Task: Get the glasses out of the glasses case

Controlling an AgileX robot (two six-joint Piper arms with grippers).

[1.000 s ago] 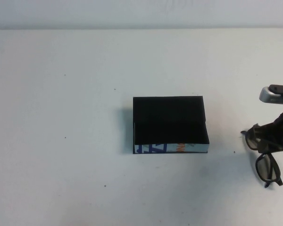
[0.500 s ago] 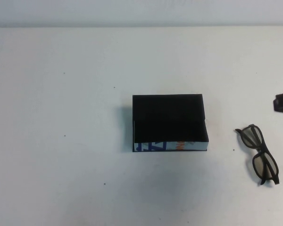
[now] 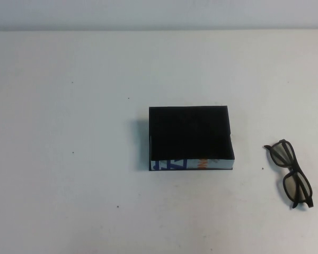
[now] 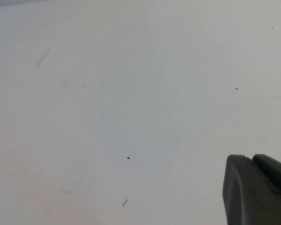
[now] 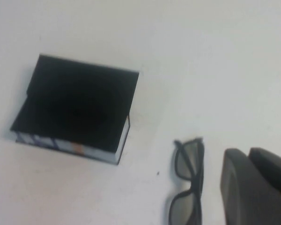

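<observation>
Black-rimmed glasses (image 3: 290, 174) lie flat on the white table (image 3: 69, 159), well to the right of the glasses case (image 3: 191, 138) and clear of it, with nothing touching them. A second ago the right gripper (image 5: 257, 192) was over them at the table's right edge; half a second ago only a corner of it showed, and now it has left the high view altogether. Its own camera looks down on case and glasses from above, a dark finger in the corner, and I cannot tell whether that claw stands apart or together. The left gripper (image 4: 257, 190) hangs over bare table, state equally unreadable. The case sits open, its black interior empty, so the job looks finished.
</observation>
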